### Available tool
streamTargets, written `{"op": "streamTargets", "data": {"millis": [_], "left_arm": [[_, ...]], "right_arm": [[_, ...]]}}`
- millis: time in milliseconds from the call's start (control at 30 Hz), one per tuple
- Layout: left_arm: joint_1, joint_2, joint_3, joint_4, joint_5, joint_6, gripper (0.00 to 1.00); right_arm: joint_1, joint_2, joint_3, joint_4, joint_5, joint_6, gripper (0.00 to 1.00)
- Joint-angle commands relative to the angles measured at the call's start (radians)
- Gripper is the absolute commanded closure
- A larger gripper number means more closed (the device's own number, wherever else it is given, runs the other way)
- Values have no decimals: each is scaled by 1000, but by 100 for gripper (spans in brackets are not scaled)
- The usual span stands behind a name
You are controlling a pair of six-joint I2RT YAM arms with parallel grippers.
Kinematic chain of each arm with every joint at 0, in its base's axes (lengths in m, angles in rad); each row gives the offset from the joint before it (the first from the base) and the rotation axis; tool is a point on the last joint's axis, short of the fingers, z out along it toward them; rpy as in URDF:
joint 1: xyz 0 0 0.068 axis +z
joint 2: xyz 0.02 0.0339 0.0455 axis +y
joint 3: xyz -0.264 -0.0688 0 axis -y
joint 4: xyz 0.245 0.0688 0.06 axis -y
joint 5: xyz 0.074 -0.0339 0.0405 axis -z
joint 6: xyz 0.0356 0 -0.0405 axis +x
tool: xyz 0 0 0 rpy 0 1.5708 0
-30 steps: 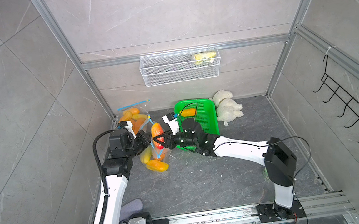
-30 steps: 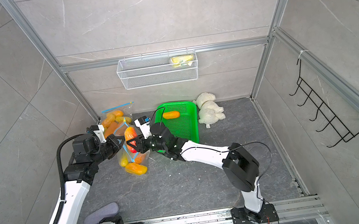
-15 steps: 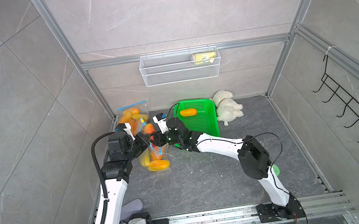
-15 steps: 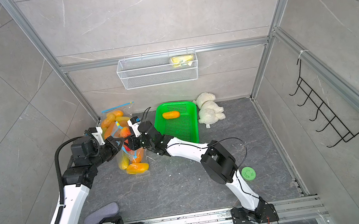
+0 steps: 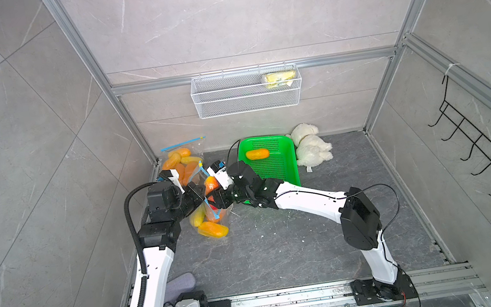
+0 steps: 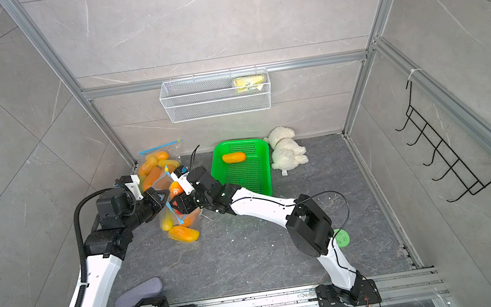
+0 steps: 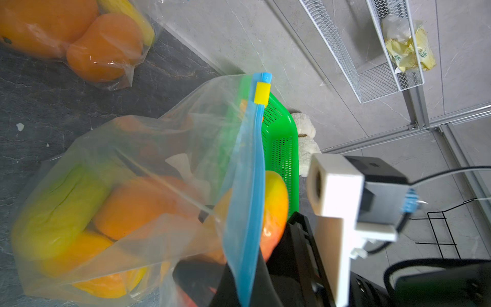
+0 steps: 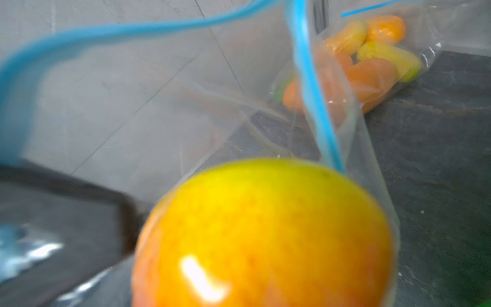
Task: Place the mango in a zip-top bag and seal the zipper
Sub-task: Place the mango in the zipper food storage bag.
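In both top views a clear plastic zip-top bag [image 5: 213,221], part-filled with yellow and orange fruits, sags on the dark stone bench [image 5: 283,247] toward its nine o'clock side. The left pincer [image 5: 200,198] is clamped on the bag's blue zipper strip [image 5: 207,206], lifting one lip so the mouth gapes toward three o'clock. From there the right pincer [image 5: 217,196] reaches in, gripping a rounded orange-yellow mango [image 5: 211,184] that sits right at the opening, above the fruit inside. A second, sealed bag of fruit [image 5: 182,166] leans in the ten o'clock corner, out of the way. A green perforated plastic basket [image 5: 288,167] holding one more orange fruit [image 5: 257,154] lies at twelve o'clock, with a white plush toy [image 5: 312,149] just beside it at one o'clock. In the left wrist view the zipper strip runs taut out of the closed grip, its yellow slider [image 7: 262,93] parked at the far end, which leaves the whole track open. The mango shows behind the strip, seemingly partly across the rim. In the right wrist view the mango fills the near field, blurred, with the strip looping around it. The fingers are out of shot, but the fruit hanging clear of the bench suggests a firm hold. Insertion looks under way; release and sealing are not yet done.
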Motion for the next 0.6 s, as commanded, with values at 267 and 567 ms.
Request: {"op": "streamTargets", "data": {"millis": [267,567], "left_arm": [[3,-22,44,98,94,-24,100],[5,-45,39,57,66,4,100]], "right_arm": [[24,157,233,-117,-40,-49,72],[-17,319,549,-456,283,63,65]]}}
